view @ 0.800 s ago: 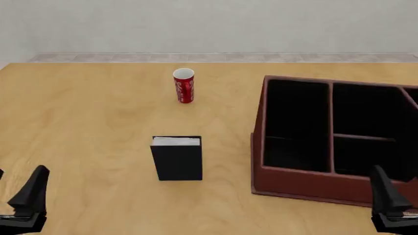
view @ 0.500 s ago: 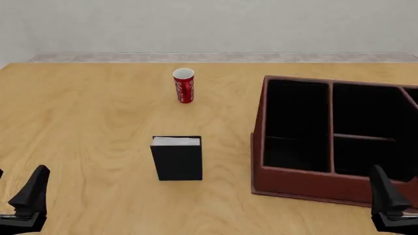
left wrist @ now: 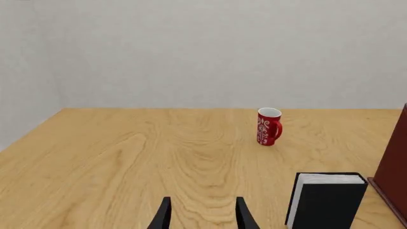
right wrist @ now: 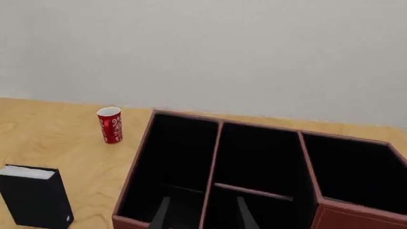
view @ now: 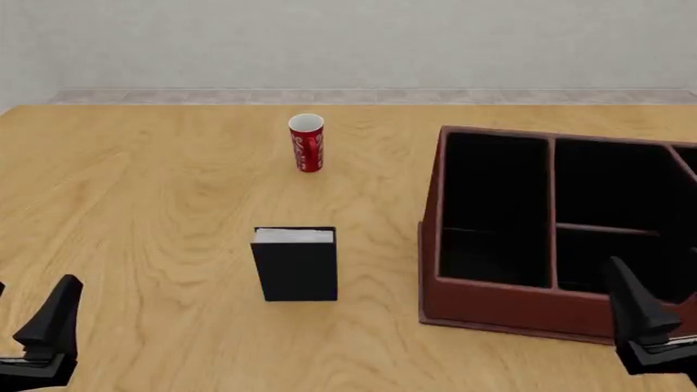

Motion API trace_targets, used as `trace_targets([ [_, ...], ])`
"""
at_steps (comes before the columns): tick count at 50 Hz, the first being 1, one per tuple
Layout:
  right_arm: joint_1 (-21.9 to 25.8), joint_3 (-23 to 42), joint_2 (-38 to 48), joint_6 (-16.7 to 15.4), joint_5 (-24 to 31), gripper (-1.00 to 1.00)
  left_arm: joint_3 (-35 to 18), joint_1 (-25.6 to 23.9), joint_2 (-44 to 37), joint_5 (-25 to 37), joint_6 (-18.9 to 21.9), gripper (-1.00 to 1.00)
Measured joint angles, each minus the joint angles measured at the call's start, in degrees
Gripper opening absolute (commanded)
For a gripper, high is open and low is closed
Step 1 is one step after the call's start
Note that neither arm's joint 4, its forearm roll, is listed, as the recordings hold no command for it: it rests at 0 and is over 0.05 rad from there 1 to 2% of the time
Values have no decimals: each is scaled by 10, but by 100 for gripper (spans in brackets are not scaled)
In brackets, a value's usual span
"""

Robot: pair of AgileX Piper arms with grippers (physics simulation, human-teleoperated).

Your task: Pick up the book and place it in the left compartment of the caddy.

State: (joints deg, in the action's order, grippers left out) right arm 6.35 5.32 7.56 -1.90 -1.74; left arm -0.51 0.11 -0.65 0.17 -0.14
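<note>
The black book (view: pixel 295 265) stands upright on the table with its white page edges on top, near the middle; it also shows in the wrist views (left wrist: pixel 327 202) (right wrist: pixel 35 198). The reddish-brown caddy (view: pixel 490 298) sits to its right, and its long left compartment (view: pixel 495 204) holds nothing. My left gripper (view: pixel 35 286) is open at the near left, well short of the book, with nothing between its fingers (left wrist: pixel 167 212). At the near right, my right gripper (view: pixel 654 282) is open in front of the caddy (right wrist: pixel 356 214), looking into its left compartment (right wrist: pixel 175 162).
A red cup (view: pixel 307 143) with a white pattern stands beyond the book, toward the table's far side; it also shows in the wrist views (left wrist: pixel 269 126) (right wrist: pixel 110 125). The caddy's other bays lie right of the left one, split by a crossbar (view: pixel 608 229). A wall runs behind the table.
My right gripper has shifted slightly forward and to the left, toward the caddy. The left gripper, book and cup have not moved.
</note>
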Motion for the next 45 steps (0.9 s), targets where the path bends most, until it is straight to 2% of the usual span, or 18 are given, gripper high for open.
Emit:
trace_targets([
  [12,87,101,140,-56,8,100,-1,0,0,0,0,100],
  [21,144,182,250,-115,33,100,-2,0,0,1,1,100],
  [28,173,249,318,-158,63,100,-2,0,0,1,1,100],
  [45,229,390,444,-218,153,100,-2,0,1,2,1,100],
])
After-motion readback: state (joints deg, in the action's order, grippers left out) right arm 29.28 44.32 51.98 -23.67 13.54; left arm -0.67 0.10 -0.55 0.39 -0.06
